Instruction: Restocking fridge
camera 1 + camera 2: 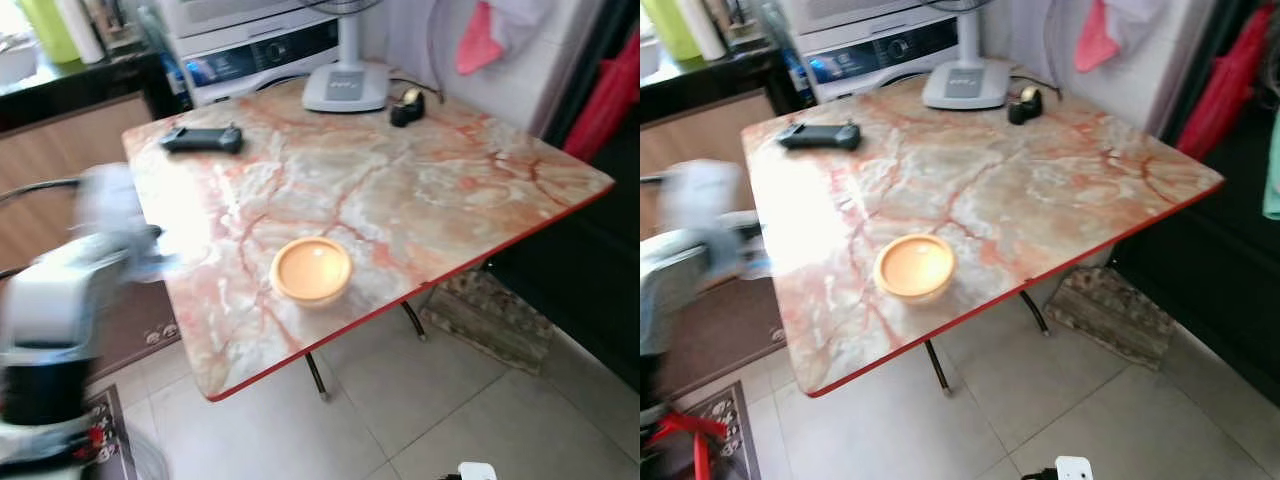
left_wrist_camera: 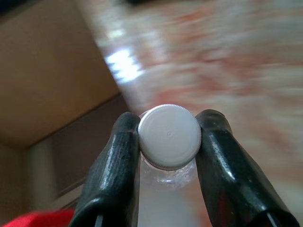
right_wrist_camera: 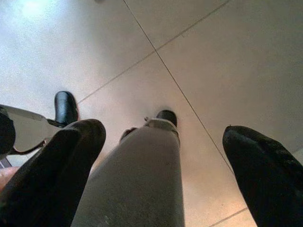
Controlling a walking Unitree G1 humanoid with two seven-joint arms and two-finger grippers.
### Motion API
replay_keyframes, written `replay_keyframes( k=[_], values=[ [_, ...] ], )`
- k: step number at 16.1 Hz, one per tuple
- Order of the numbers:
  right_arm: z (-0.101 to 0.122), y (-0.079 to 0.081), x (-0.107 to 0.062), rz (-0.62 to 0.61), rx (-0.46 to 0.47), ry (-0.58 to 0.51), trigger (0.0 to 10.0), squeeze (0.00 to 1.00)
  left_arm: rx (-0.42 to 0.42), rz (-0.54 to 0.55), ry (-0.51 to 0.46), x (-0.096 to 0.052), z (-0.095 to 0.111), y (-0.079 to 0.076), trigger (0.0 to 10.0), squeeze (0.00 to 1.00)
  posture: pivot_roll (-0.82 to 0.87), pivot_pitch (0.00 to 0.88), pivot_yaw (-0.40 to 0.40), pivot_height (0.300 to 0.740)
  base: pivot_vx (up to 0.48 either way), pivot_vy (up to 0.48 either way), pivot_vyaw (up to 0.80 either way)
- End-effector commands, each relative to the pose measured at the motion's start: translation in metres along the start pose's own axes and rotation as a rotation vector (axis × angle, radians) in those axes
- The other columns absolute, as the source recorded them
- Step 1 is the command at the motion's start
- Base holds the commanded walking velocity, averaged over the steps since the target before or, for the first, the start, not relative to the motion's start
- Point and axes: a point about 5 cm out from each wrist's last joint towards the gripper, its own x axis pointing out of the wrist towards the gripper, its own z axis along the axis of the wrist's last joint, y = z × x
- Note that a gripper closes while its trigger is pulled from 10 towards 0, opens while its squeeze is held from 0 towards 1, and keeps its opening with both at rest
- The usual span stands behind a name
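A: Item one, left gripper (image 2: 168, 142). State?
B: Clamped on a bottle (image 2: 169, 137), fingers pressing either side of its white cap. It is carried at the left edge of the table (image 1: 400, 200), blurred in the head views.

A: Item two, right gripper (image 3: 163, 175).
B: Fingers spread wide, nothing between them. It hangs idle, pointing down at the tiled floor (image 3: 213, 56).

A: Progress?
B: Early, I judge. One bottle in hand, not yet stored. No fridge to be made out in these frames, so the carry and the placing remain.

A: Items on the table?
B: Orange bowl (image 1: 311, 270) near the front edge, well apart from the rest. Black remote (image 1: 203, 139) at the far left. Fan base (image 1: 345, 87) and a tape dispenser (image 1: 407, 106) just beside it, at the far side.

A: Surroundings?
B: Washing machine (image 1: 260, 55) behind the table, dark counter (image 1: 70, 85) to the left, red cloth (image 1: 610, 95) hanging at right, a mat (image 1: 490, 315) under the table's right side.

A: Obstacles?
B: The table itself stands closest to the loaded arm; its left corner looks the likeliest thing to clip when turning.
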Motion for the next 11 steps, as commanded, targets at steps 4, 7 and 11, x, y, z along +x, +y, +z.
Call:
replay_keyframes(
  k=[4, 7, 11],
  values=[
    [-0.004, 0.002, 0.0, 0.003, 0.004, 0.013, 10.0, 0.0, -0.031, 0.152, 0.006, 0.008, -0.051, 0.034, 10.0, 0.0, 0.06, 0.043, 0.071, 0.74, 0.0, 0.0, 0.0],
    [-0.003, 0.001, 0.0, -0.002, 0.009, 0.009, 10.0, 0.0, -0.084, 0.198, 0.003, 0.008, -0.12, 0.033, 10.0, 0.0, 0.06, 0.055, 0.067, 0.74, 0.0, 0.0, 0.0],
    [0.0, -0.001, 0.0, -0.008, 0.014, 0.004, 10.0, 0.0, -0.287, 0.007, 0.271, -0.009, -0.234, -0.006, 10.0, 0.0, 0.05, 0.053, 0.061, 0.74, 0.0, 0.0, 0.0]
  ],
)
